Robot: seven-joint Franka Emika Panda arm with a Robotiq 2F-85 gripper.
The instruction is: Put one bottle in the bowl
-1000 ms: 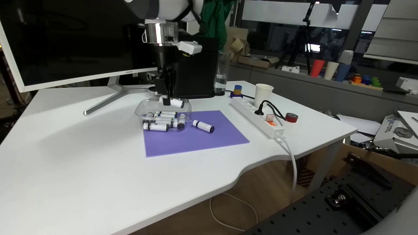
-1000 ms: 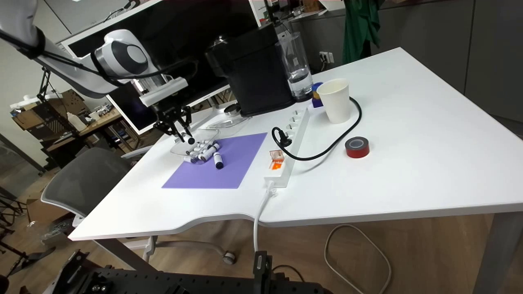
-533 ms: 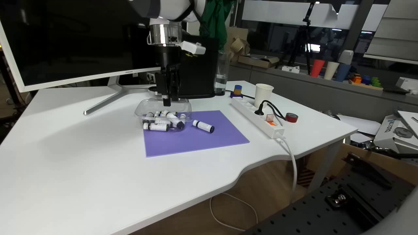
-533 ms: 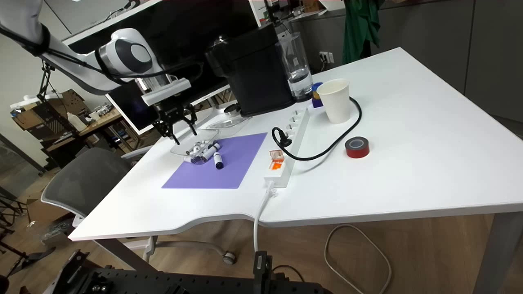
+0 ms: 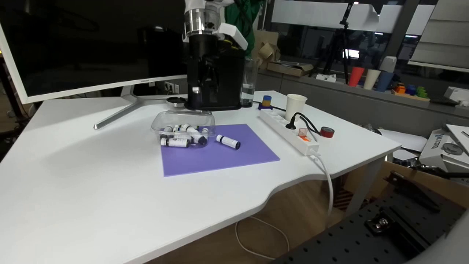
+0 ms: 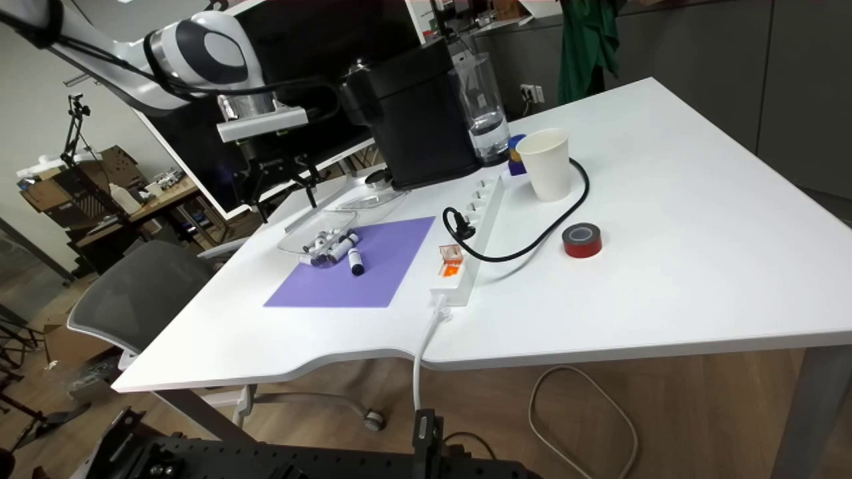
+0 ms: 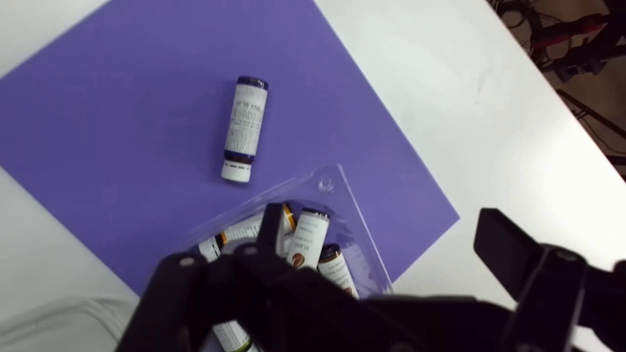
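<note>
The bowl, a clear plastic container, stands on the mat with several small white bottles inside. One bottle lies slantwise on top of the others, its dark end toward the front. Outside the bowl, a single white bottle with a dark end lies on the mat, visible in both exterior views too. Above and behind the bowl hangs my gripper, its jaws wide apart and nothing between them. In the wrist view one of its fingers covers part of the bowl's contents, and the gripper body hides the near part.
A purple mat lies under the bowl. Nearby are a white power strip, a paper cup, a roll of tape and a black machine. Behind the bowl is the monitor stand.
The gripper has opened and let go of the bottle it held, which now lies in the bowl on the others. The arm has risen away from the bowl.
</note>
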